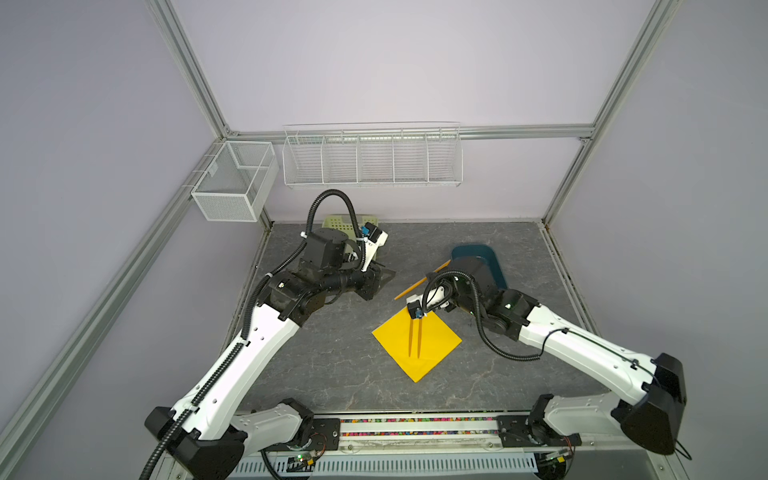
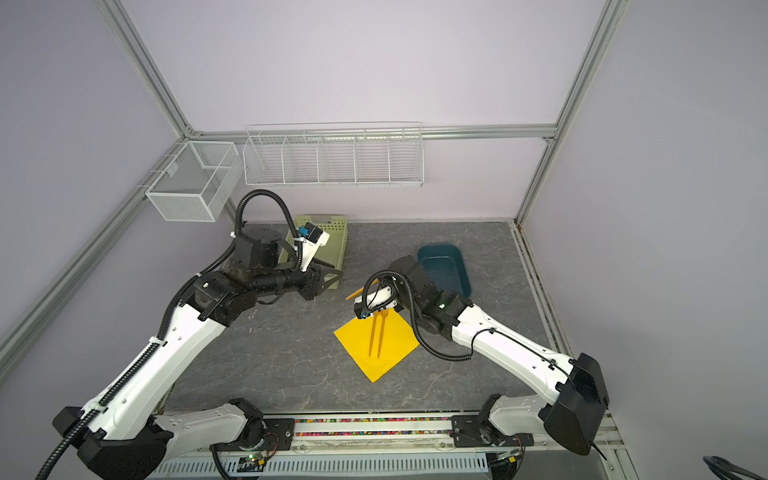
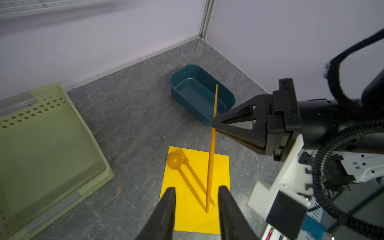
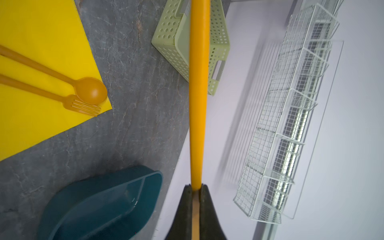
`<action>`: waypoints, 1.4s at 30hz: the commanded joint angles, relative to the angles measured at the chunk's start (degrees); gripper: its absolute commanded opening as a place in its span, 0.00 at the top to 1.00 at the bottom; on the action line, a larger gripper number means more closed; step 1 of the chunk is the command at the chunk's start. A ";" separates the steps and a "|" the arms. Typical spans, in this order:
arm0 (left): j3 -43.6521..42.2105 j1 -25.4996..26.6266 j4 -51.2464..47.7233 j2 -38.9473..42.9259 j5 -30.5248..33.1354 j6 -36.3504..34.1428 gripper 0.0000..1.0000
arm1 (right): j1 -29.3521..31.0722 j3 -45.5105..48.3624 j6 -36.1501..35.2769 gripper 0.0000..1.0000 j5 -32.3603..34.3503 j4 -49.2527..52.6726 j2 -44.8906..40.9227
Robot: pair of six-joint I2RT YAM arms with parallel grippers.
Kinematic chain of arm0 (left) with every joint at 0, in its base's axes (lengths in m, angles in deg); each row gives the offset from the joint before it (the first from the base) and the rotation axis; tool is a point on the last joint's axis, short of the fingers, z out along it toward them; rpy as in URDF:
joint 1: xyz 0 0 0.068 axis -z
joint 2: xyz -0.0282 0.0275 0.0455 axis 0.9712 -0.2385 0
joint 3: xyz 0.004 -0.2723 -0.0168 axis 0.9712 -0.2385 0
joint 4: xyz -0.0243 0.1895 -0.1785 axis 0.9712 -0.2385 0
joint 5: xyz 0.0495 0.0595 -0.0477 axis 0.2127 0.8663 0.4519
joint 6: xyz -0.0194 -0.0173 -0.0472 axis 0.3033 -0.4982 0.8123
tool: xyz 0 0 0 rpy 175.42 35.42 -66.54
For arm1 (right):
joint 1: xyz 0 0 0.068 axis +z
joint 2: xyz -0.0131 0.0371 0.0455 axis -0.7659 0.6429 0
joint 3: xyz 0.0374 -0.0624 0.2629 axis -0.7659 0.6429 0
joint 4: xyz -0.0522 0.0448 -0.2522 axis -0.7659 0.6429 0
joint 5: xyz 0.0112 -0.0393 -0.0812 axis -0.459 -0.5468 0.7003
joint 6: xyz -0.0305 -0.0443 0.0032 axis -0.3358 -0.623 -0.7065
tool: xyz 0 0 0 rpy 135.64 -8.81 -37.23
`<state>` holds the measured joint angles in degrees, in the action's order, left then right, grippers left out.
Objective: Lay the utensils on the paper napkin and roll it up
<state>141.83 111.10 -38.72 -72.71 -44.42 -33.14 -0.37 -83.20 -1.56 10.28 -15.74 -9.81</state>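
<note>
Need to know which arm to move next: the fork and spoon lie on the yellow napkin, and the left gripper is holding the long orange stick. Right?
No: the right gripper holds the long orange stick, clear in the left wrist view; the left gripper is open and empty. The fork and spoon do lie on the yellow napkin.

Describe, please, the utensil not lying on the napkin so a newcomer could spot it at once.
On the grey tabletop find the yellow napkin, where a spoon and a fork lie side by side. The third utensil is held off the paper, pinched in the right tool. Unlike them, it is a plain slim rod without bowl or tines.
</note>
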 commanded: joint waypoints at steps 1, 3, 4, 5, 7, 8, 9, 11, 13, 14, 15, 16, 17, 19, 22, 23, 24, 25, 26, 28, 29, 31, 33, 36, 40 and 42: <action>2.07 1.02 -5.46 -2.10 -2.76 -0.40 0.64 | 2.56 1.25 -9.11 0.93 5.35 -4.14 -0.85; 2.75 1.70 -6.93 -3.30 -3.34 -0.49 0.62 | 3.88 2.05 -11.32 0.93 6.99 -6.66 -1.15; 2.80 1.97 -7.41 -3.75 -3.40 -0.48 0.62 | 4.45 2.36 -12.21 0.93 7.27 -7.37 -1.34; 2.76 2.26 -7.81 -4.27 -3.75 -0.62 0.62 | 5.04 2.71 -13.18 0.93 7.72 -8.42 -1.59; 2.20 2.46 -8.05 -5.05 -5.09 -0.77 0.61 | 5.84 2.78 -14.05 0.93 8.02 -8.99 -1.77; 1.84 2.54 -8.02 -5.42 -5.79 -0.74 0.61 | 6.27 2.66 -14.34 0.93 8.27 -8.90 -1.74; 1.59 2.57 -8.01 -5.73 -6.53 -0.80 0.61 | 6.59 2.58 -14.65 0.93 8.45 -9.15 -1.73; 1.05 2.77 -8.01 -6.40 -7.24 -1.01 0.60 | 7.12 2.57 -15.23 0.93 8.60 -9.38 -1.81; 0.70 3.00 -8.41 -7.02 -6.98 -1.36 0.60 | 7.65 2.53 -15.46 0.93 8.70 -9.44 -2.08; 0.62 3.06 -8.60 -7.33 -7.05 -1.54 0.60 | 7.87 2.48 -15.61 0.93 8.66 -9.32 -2.16; 0.48 3.07 -8.87 -7.57 -7.14 -1.72 0.60 | 8.02 2.48 -15.77 0.93 8.78 -9.39 -2.24; 0.37 3.16 -9.05 -7.83 -7.43 -1.78 0.60 | 8.09 2.46 -15.79 0.93 8.74 -9.32 -2.34; 0.26 3.16 -9.24 -8.09 -7.83 -1.90 0.60 | 8.24 2.48 -15.82 0.93 8.76 -9.08 -2.49; -0.03 3.26 -9.46 -8.50 -8.41 -2.10 0.60 | 8.36 2.57 -15.93 0.93 8.63 -9.03 -2.82; -0.55 3.34 -9.84 -8.86 -8.69 -2.42 0.61 | 8.58 2.57 -16.10 0.93 8.97 -9.04 -2.95; -0.69 3.40 -9.82 -8.86 -8.57 -2.57 0.63 | 8.64 2.52 -16.13 0.93 9.03 -8.96 -2.95; -0.79 3.34 -9.86 -8.99 -8.34 -2.57 0.64 | 8.69 2.56 -16.15 0.93 9.04 -8.92 -3.03; -0.88 3.34 -9.82 -9.03 -8.00 -2.65 0.66 | 8.74 2.57 -16.14 0.93 9.01 -8.83 -3.13; -0.97 3.34 -9.86 -9.05 -7.77 -2.65 0.69 | 8.78 2.57 -16.08 0.93 9.00 -8.87 -3.21; -0.98 3.34 -9.88 -9.18 -7.41 -2.68 0.75 | 8.91 2.48 -16.04 0.93 8.69 -8.45 -3.47; -1.06 3.34 -9.80 -9.23 -7.38 -2.81 0.77 | 8.90 2.48 -16.05 0.93 8.63 -8.10 -3.48; -1.01 3.34 -9.62 -9.04 -7.28 -2.81 0.82 | 8.89 2.48 -15.75 0.93 8.63 -7.75 -3.48; -1.19 3.34 -9.08 -8.86 -7.00 -2.73 0.88 | 8.91 2.46 -15.52 0.93 8.61 -7.38 -3.57; -1.36 3.34 -8.23 -8.38 -5.89 -2.65 0.93 | 8.84 2.20 -14.18 0.93 8.23 -6.37 -4.00; -1.72 3.34 -6.60 -7.25 -2.50 -2.05 0.94 | 8.26 -2.08 -3.92 0.83 5.55 3.51 -4.18; -1.86 3.34 -5.54 -6.52 -0.76 -1.77 0.94 | 7.73 -2.53 2.02 0.72 4.78 3.79 -4.55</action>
<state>140.73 114.86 -46.04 -81.08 -49.56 -34.96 7.94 -83.58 -8.75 17.06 -16.79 -12.15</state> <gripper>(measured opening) 0.080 0.221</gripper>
